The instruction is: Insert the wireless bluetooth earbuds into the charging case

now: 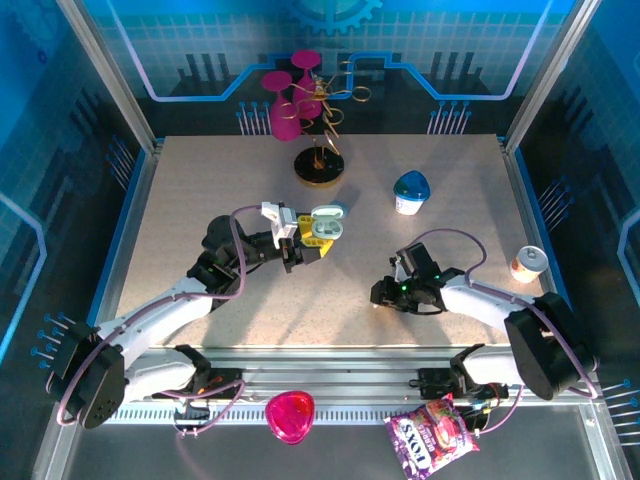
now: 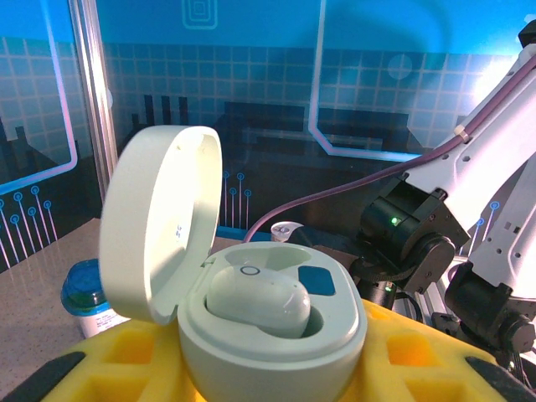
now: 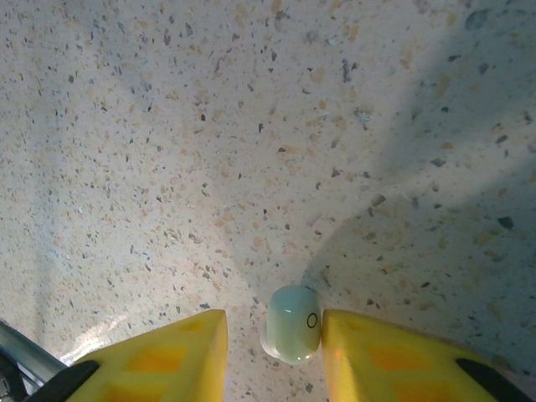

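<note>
The left gripper [image 1: 310, 238] is pinching the open charging case [image 2: 276, 335] with a seated earbud [image 2: 260, 301] inside, while the right gripper [image 3: 274, 318], jaws parted, is straddling a loose earbud [image 3: 293, 327] lying on the speckled table [image 3: 251, 126]

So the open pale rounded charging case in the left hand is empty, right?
No. The pale rounded plastic charging case in the left hand is open but not empty: the left wrist view shows one pale earbud seated inside.

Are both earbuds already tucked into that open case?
No: the open charging case holds just one earbud, and the slot beside it is empty.
</note>
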You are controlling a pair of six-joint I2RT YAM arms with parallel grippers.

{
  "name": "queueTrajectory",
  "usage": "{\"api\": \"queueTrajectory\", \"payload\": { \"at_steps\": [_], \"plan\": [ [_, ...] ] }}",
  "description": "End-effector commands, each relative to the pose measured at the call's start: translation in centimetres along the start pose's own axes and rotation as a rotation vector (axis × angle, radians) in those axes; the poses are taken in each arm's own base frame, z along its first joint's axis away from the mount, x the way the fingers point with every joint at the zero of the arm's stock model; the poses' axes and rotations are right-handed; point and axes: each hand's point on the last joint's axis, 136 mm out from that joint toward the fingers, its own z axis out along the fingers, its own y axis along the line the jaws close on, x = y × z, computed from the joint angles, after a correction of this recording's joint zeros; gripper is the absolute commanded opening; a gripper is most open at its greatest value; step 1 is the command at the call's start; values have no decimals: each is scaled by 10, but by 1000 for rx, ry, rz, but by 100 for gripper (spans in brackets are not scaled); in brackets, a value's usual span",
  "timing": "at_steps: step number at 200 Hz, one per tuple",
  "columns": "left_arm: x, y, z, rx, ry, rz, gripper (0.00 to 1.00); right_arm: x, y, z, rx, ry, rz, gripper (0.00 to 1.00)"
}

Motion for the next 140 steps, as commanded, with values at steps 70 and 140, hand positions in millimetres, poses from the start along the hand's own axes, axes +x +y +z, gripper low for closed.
{"api": "queueTrajectory", "payload": {
  "at_steps": [70, 140],
  "plan": [
    [-18, -2, -2, 2, -39, 47, 32, -5, 14, -4, -53, -15, -30, 34],
    [-17, -1, -2, 0, -39, 48, 32, -4, 17, -1, -70, -7, -32, 33]
  ]
}}
